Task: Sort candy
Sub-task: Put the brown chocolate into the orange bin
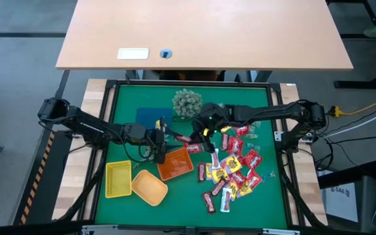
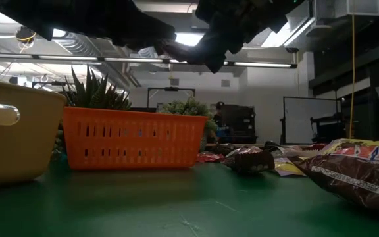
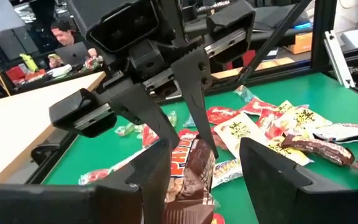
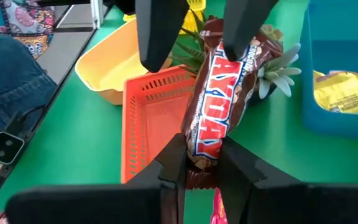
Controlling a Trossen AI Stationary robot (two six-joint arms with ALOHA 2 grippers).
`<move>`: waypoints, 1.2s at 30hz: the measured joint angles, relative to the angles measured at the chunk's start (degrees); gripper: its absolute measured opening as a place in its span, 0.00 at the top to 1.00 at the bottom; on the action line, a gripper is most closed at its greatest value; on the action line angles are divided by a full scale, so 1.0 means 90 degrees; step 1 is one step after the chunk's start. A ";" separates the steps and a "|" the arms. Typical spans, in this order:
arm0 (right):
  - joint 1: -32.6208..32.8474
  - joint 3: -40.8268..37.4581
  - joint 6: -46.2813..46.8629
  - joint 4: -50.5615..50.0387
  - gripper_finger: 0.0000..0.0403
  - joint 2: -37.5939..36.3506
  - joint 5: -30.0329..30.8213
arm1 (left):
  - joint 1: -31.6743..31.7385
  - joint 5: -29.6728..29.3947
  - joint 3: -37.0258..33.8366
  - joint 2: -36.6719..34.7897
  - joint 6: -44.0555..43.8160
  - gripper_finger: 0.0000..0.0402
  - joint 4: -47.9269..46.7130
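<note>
hidden: candy bar [image 4: 219, 106] ends, behind end effectors | cut off: yellow tray [image 2: 8, 131], low view's left edge

A robotics laboratory or workshop. The green tabletop [image 1: 126, 104] sits inside a black metal frame [image 1: 191, 83], with cables [image 1: 354, 124] trailing over the floor beside it. The low view shows an open ceiling with strip lights [image 2: 189, 38] and exposed pipes [image 2: 77, 58]. A wooden desk [image 1: 204, 32] stands behind the rig; a person [image 3: 64, 32] sits among what appear to be cluttered benches.
</note>
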 joint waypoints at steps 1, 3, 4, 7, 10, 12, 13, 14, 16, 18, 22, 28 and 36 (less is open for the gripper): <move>0.0000 0.0000 -0.0043 0.0007 0.83 0.0000 -0.0033 | 0.0001 0.0001 0.0001 0.0000 0.0000 0.55 0.0000; 0.0000 0.0000 -0.0111 0.0014 0.83 0.0000 -0.0058 | 0.0001 0.0002 0.0001 0.0000 -0.0001 0.55 -0.0002; 0.0000 0.0000 -0.0117 0.0031 0.83 0.0000 -0.0066 | 0.0001 0.0001 0.0001 0.0000 -0.0005 0.55 -0.0002; 0.0000 0.0000 -0.0121 0.0056 0.83 0.0000 -0.0094 | 0.0001 -0.0014 0.0001 -0.0002 -0.0036 0.55 -0.0002; 0.0000 0.0000 -0.0133 -0.0036 0.83 0.0000 -0.0098 | 0.0001 -0.0022 0.0001 -0.0002 -0.0186 0.55 -0.0013; 0.0002 0.0000 -0.0146 -0.0214 0.83 0.0000 -0.0122 | 0.0005 -0.0052 -0.0002 0.0000 -0.0349 0.55 -0.0061; 0.0002 0.0000 -0.0146 -0.0316 0.83 0.0000 -0.0126 | 0.0005 -0.0055 -0.0002 0.0002 -0.0423 0.55 -0.0061; 0.0002 0.0000 -0.0143 -0.0405 0.83 0.0000 -0.0128 | 0.0005 -0.0053 -0.0002 0.0002 -0.0523 0.55 -0.0061; 0.0002 0.0000 -0.0141 -0.0577 0.83 0.0000 -0.0128 | 0.0005 -0.0053 -0.0002 0.0002 -0.0697 0.55 -0.0062; 0.0005 0.0000 -0.0112 -0.0738 0.83 0.0000 -0.0131 | 0.0003 -0.0049 -0.0002 0.0002 -0.0825 0.55 -0.0073; 0.0004 0.0000 0.0248 -0.0781 0.83 0.0000 -0.0127 | 0.0004 0.0002 -0.0002 0.0002 -0.1052 0.55 -0.0092; 0.0005 0.0000 0.0667 -0.0782 0.83 0.0000 -0.0121 | 0.0003 0.0015 -0.0002 0.0002 -0.1686 0.55 -0.0088; 0.0174 0.0000 0.1088 -0.0777 0.83 0.0001 -0.0128 | 0.0002 0.0512 -0.0002 0.0000 -0.2226 0.55 -0.0015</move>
